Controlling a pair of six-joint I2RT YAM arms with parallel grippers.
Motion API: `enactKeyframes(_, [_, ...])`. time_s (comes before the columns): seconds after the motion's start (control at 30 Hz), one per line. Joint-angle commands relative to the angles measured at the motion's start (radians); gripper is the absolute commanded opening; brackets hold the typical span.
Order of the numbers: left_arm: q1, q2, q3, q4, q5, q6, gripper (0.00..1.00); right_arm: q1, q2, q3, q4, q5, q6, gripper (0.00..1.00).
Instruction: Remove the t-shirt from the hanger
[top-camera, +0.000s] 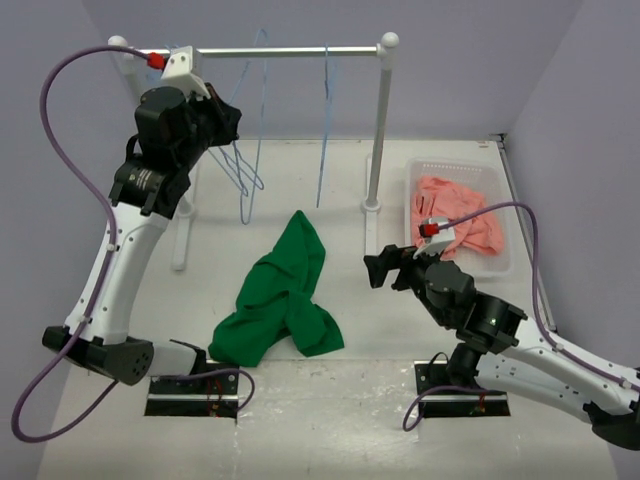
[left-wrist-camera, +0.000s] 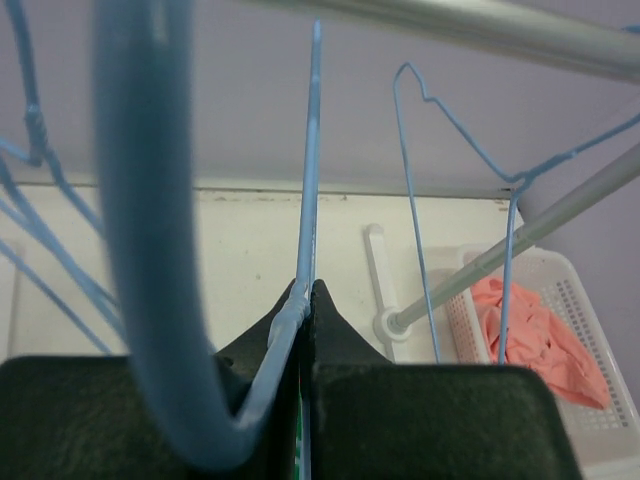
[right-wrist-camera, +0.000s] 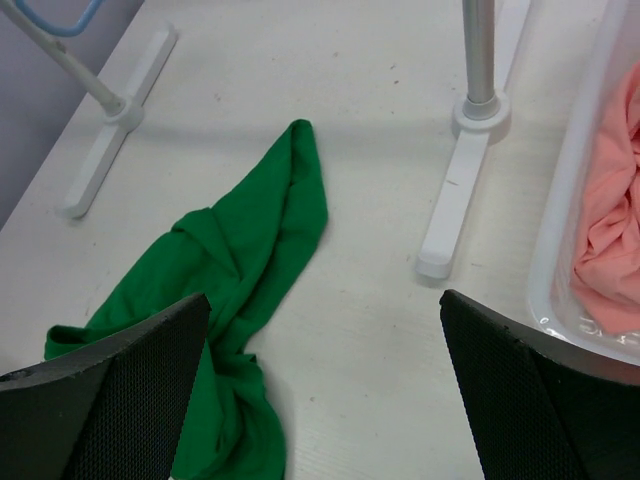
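The dark green t-shirt lies crumpled on the table, off any hanger; it also shows in the right wrist view. My left gripper is raised near the rail and is shut on the wire of a bare blue hanger. In the left wrist view the wire runs up from between the closed gripper, and its blurred hook curves close by. My right gripper hovers to the right of the shirt, open and empty.
Other bare blue hangers hang from the rail; one shows in the left wrist view. The white rack post and foot stand nearby. A white basket at right holds a salmon-pink garment.
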Motion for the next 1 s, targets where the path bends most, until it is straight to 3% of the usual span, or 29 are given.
enactKeyframes(0.0, [0.000, 0.080, 0.128, 0.060, 0.023, 0.044, 0.00, -0.004, -0.030, -0.002, -0.019, 0.072, 0.039, 0.99])
enactKeyframes(0.43, [-0.023, 0.333, 0.389, 0.056, 0.083, 0.041, 0.00, -0.007, -0.059, -0.011, -0.034, 0.127, 0.037, 0.99])
enactKeyframes(0.7, [-0.050, 0.376, 0.386, 0.053, 0.074, 0.053, 0.00, -0.008, -0.053, -0.015, -0.032, 0.147, 0.022, 0.99])
enactKeyframes(0.97, [-0.072, 0.428, 0.372, 0.016, -0.030, 0.077, 0.00, -0.008, -0.060, -0.029, -0.032, 0.144, 0.022, 0.99])
